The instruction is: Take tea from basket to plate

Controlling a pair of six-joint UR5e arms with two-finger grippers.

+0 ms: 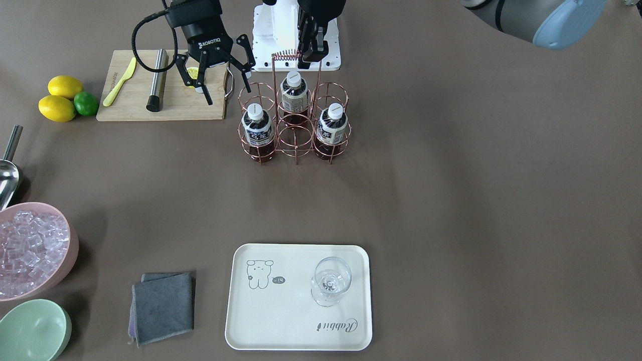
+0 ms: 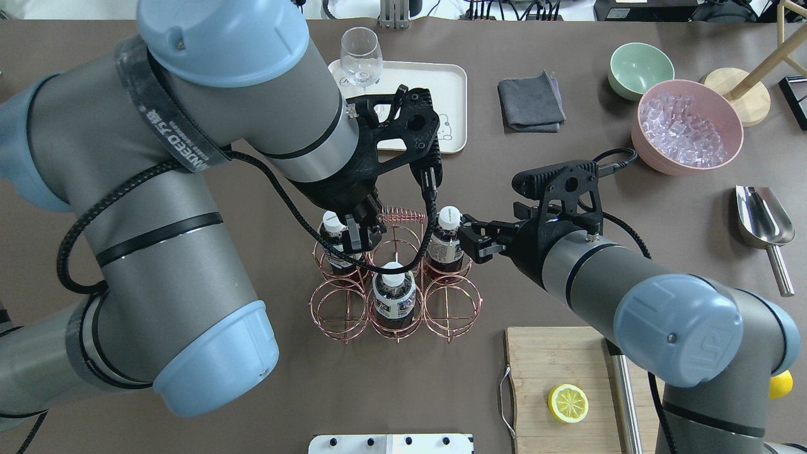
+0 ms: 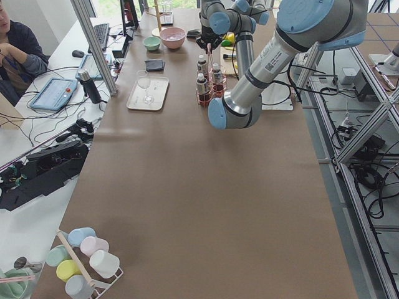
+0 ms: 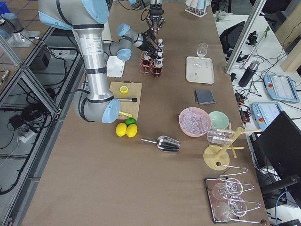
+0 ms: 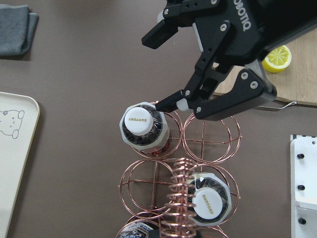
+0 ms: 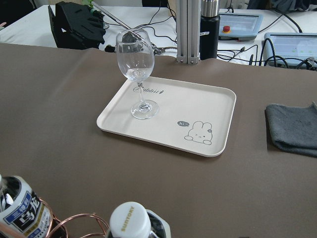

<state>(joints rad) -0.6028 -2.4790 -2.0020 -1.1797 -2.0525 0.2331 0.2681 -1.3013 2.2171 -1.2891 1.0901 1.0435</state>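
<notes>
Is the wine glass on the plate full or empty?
Empty: the wine glass is clear through, no liquid visible; it stands upright on the plate.

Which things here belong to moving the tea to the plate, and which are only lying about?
Job: tea, basket, plate, right gripper open beside the tea, left gripper on the basket handle.
Lying about: beige-label bottle, wine glass, grey cloth, lemons, lime, cutting board, ice bowl, green bowl, scoop.

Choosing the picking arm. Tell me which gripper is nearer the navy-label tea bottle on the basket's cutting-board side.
Right. The right gripper is open just beside that tea bottle, one fingertip by its cap. The left gripper is farther, clamped on the basket's coiled handle.
</notes>
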